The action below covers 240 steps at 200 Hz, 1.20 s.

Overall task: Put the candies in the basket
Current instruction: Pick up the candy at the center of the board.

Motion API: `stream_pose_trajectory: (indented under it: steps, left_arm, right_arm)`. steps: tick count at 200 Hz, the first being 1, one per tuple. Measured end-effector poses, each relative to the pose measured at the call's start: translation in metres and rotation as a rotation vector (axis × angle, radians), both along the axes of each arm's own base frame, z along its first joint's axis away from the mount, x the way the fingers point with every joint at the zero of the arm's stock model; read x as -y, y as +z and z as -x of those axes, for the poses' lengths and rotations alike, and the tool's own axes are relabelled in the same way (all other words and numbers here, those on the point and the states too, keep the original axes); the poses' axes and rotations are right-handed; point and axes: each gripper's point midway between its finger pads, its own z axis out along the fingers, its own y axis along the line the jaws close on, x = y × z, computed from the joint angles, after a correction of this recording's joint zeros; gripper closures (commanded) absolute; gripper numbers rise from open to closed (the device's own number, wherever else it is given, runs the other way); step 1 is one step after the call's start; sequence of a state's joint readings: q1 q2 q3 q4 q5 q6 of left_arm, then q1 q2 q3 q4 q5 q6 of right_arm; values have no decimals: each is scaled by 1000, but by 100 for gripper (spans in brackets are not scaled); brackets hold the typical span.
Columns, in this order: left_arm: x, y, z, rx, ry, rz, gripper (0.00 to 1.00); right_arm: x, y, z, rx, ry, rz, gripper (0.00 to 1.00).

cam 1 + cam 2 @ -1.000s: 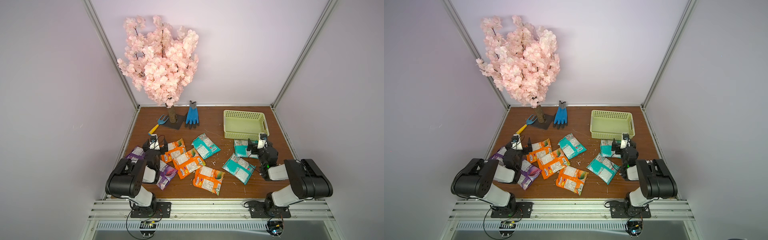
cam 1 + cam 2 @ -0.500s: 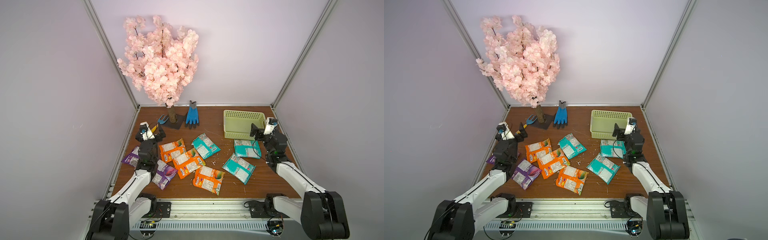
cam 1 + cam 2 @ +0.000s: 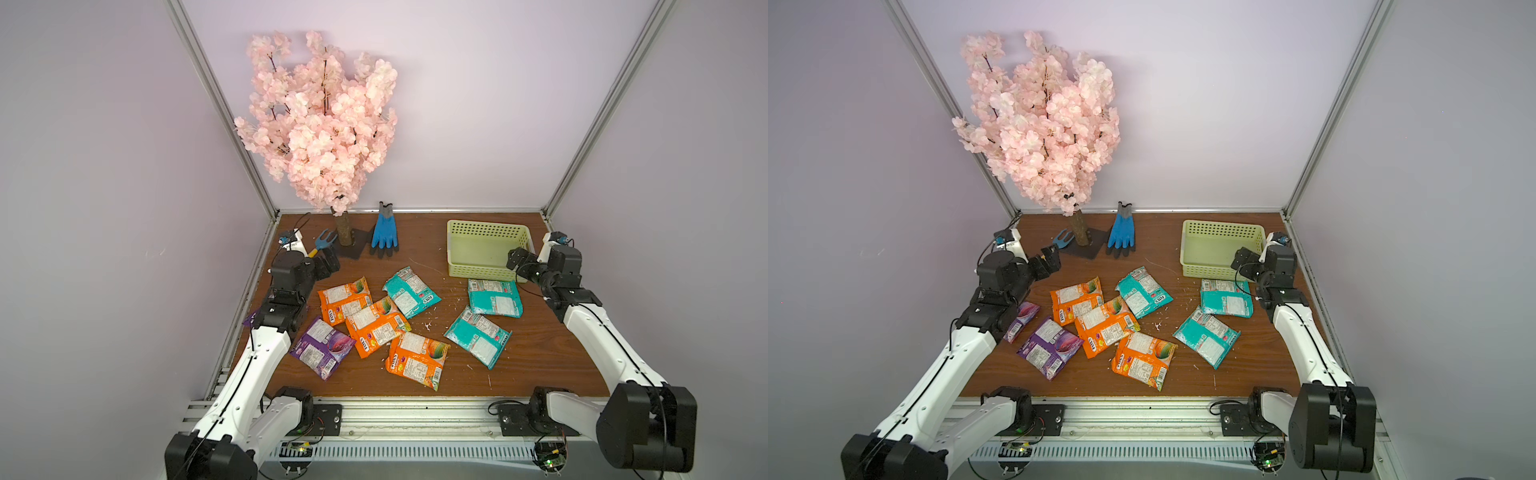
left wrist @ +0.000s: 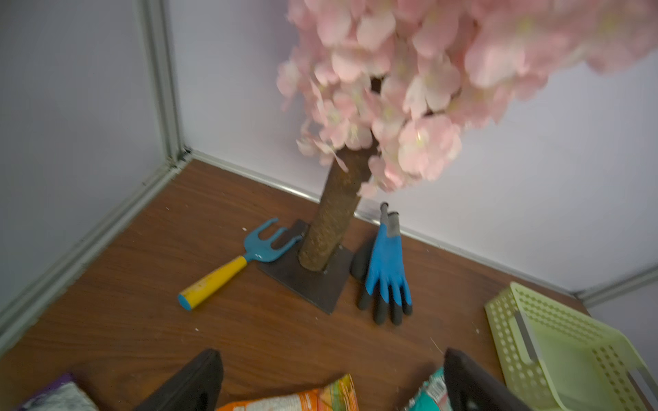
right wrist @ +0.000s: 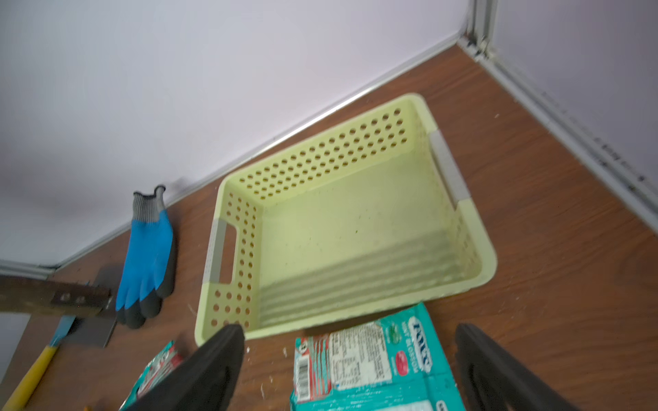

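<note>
Several candies lie flat on the brown table: orange packets [image 3: 376, 326], teal packets [image 3: 478, 336] and a purple packet [image 3: 322, 347]. Another purple packet [image 3: 1023, 316] lies partly under my left arm. The pale yellow-green basket [image 3: 482, 253] [image 5: 356, 220] stands empty at the back right. My right gripper [image 3: 517, 264] [image 5: 347, 331] hangs open at the basket's near right corner, above a teal packet [image 5: 374, 359]. My left gripper [image 3: 328, 264] [image 4: 331, 359] is open and empty at the left, beyond the orange packets.
A pink blossom tree [image 3: 320, 124] on a dark base plate [image 4: 313, 281] stands at the back left. A blue hand fork [image 4: 245, 259] with a yellow handle and a blue glove [image 3: 384, 232] lie beside it. Walls close in on three sides. White crumbs dot the table.
Both arms have unfolded, and both grippers have risen and tilted up, the left more than the right, with little movement across the table. The packets lie as before.
</note>
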<state>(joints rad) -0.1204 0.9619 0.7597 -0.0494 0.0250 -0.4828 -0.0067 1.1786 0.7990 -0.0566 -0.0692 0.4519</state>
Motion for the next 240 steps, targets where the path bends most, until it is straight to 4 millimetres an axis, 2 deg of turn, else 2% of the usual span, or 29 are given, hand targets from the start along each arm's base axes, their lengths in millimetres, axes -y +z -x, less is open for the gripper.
stream_pose_trajectory:
  steps: [16, 37, 60, 78, 110, 127, 144, 164, 180, 207, 217, 240]
  left_arm:
    - [19, -15, 5, -51, -99, 42, 2]
    - [43, -30, 9, -110, -202, 72, 8]
    - [75, -55, 16, -193, -323, 99, 19]
    - [93, -79, 26, -255, -394, 115, 27]
    - [115, -114, 39, -342, -466, 148, 44]
    - [125, -123, 37, -356, -490, 166, 48]
    - [137, -126, 33, -349, -517, 177, 50]
    - [154, -137, 29, -363, -554, 185, 53]
    - [167, -148, 26, -395, -582, 183, 55]
    - [184, -162, 14, -424, -613, 178, 59]
    - [188, -166, 11, -428, -623, 177, 60]
    - [194, -177, 5, -444, -634, 180, 63]
  right_arm:
    - [-24, -7, 3, -28, 73, 5, 3]
    - [-64, -11, 10, -38, 198, 40, 4]
    - [-109, -16, 22, -35, 340, 133, 4]
    - [-142, -19, 34, -8, 468, 237, 5]
    - [-201, -34, 71, 116, 790, 446, 8]
    - [-224, -47, 98, 190, 977, 540, 20]
    - [-239, -55, 111, 259, 1106, 617, 30]
    - [-253, -63, 113, 335, 1216, 742, 38]
    - [-262, -81, 115, 363, 1308, 861, 43]
    - [-268, -112, 113, 386, 1418, 1036, 49]
    - [-268, -119, 111, 401, 1435, 1093, 50]
    - [-267, -128, 103, 433, 1451, 1207, 58]
